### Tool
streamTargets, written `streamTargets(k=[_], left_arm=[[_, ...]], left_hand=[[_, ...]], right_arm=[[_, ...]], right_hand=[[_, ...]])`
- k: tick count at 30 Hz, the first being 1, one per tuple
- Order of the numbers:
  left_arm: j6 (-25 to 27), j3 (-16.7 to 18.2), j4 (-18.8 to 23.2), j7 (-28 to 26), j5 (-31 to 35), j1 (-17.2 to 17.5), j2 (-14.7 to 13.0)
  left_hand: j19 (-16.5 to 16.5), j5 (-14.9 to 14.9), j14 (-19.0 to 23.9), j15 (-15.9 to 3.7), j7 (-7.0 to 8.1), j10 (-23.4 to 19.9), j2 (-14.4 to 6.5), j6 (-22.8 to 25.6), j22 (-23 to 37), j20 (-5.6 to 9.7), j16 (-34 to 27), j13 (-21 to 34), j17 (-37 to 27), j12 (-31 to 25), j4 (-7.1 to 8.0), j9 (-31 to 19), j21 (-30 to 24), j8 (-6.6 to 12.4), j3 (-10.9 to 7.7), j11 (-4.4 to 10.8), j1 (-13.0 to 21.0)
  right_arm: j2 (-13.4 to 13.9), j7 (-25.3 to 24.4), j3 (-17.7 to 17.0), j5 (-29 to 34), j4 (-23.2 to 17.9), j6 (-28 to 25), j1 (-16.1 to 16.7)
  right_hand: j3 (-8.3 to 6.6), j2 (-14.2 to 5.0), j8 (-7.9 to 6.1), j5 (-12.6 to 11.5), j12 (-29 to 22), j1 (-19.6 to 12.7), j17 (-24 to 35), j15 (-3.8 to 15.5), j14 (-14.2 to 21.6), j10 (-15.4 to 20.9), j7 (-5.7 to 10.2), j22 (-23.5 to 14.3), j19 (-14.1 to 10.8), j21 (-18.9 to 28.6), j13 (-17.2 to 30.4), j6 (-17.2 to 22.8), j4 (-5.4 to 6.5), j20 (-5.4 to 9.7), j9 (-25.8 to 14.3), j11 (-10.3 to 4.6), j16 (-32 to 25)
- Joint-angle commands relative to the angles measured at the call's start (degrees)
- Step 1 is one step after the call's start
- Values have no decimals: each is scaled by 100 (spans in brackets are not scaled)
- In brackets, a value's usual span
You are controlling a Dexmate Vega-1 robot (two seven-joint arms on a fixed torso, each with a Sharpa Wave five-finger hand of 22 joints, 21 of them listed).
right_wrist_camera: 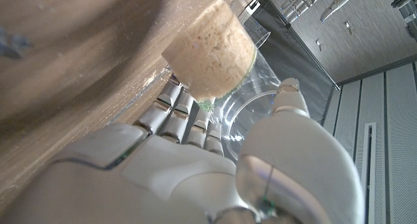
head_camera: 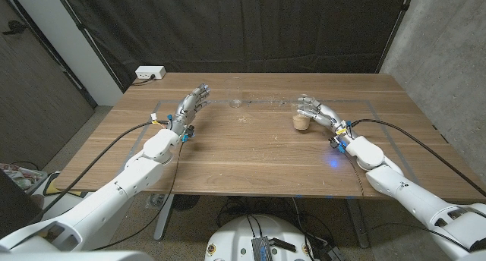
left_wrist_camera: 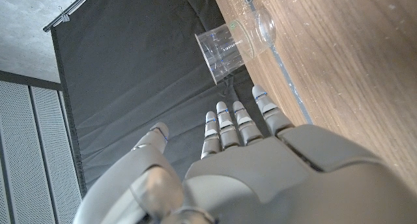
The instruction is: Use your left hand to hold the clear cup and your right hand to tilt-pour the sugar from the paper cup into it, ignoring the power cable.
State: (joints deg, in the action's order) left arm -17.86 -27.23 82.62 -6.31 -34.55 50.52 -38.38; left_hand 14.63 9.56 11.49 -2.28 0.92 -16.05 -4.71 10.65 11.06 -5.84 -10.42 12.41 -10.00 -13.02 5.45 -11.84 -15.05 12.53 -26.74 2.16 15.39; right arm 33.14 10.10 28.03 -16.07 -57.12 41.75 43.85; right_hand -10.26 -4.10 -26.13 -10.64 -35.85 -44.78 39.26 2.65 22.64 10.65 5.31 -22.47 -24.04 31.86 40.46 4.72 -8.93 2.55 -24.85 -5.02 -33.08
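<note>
An empty clear cup stands upright near the table's far edge, at the middle. My left hand is to its left with fingers spread and reaching toward it, a short gap away and holding nothing. The left wrist view shows that cup beyond the fingertips of my left hand. To the right, my right hand grips a cup with brown sugar just above the table. Up close this sugar cup looks clear-walled, with my right hand holding it between fingers and thumb.
A white power strip lies on the table's far left corner. A thin taped line runs along the wooden table between the two cups. Black curtains hang behind the table.
</note>
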Motion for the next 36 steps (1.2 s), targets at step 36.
streamTargets(k=[36], left_arm=[[-317,-339,-844,466,841,-701,-52]], left_hand=[[172,50,227,-322,131,-192,41,24,43,120,-57,32,-3,-56,-195,-27,-46,1,-75,132,222]], right_arm=[[-136,-619,-285,-388,-1017,-1013,230]], right_hand=[[-17,-14,-125,47,-131,-78,-112,977,-83,-93,24,-24,169,81,186,-16,72,611,-170,87,410]])
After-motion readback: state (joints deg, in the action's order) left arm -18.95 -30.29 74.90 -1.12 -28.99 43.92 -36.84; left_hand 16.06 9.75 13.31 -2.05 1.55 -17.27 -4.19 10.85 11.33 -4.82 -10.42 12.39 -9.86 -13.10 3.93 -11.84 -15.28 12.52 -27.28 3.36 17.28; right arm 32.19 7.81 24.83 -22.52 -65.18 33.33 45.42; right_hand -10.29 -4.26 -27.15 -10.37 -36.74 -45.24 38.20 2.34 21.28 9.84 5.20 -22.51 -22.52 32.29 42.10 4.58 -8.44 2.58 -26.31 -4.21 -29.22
